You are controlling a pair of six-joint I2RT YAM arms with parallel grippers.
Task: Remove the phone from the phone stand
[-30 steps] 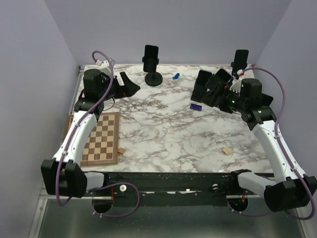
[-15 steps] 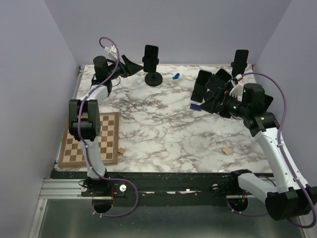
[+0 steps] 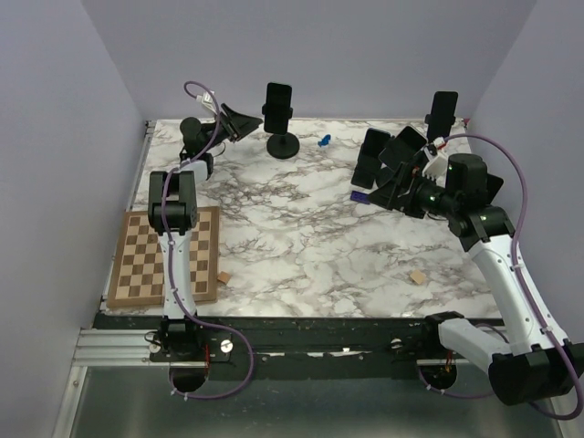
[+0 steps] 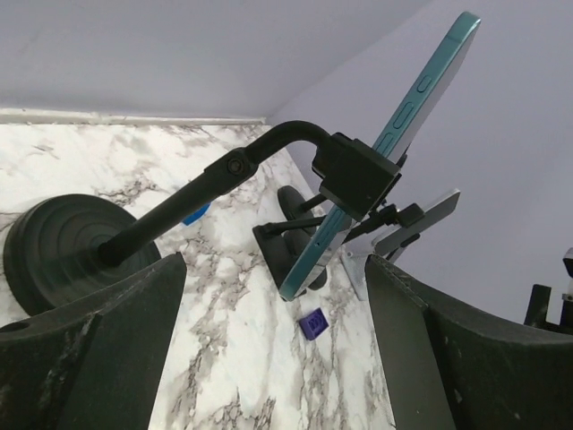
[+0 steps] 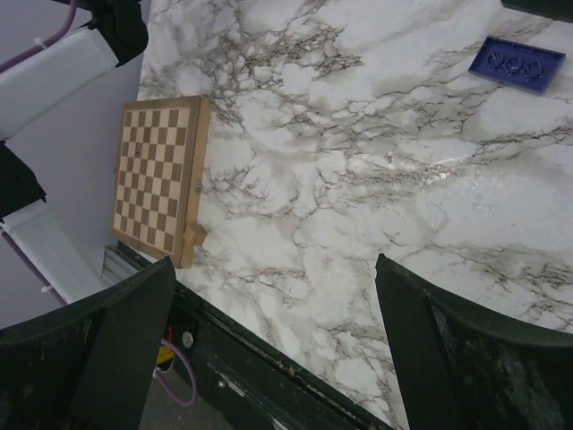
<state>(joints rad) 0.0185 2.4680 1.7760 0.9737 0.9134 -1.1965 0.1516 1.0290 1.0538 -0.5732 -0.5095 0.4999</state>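
Left fingers point(image 4: 98, 358) open, empty, facing teal-edged phone point(image 4: 398, 139) clamped in black round-base stand point(image 4: 201, 193); right fingers point(image 5: 116, 345) open, empty.

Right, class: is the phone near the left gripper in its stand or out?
In: the phone sits clamped in the stand; the open left gripper isn't touching it.

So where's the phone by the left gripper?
Top view: the phone is clamped in the phone stand at the back of the table, left of centre, just right of the open left gripper.
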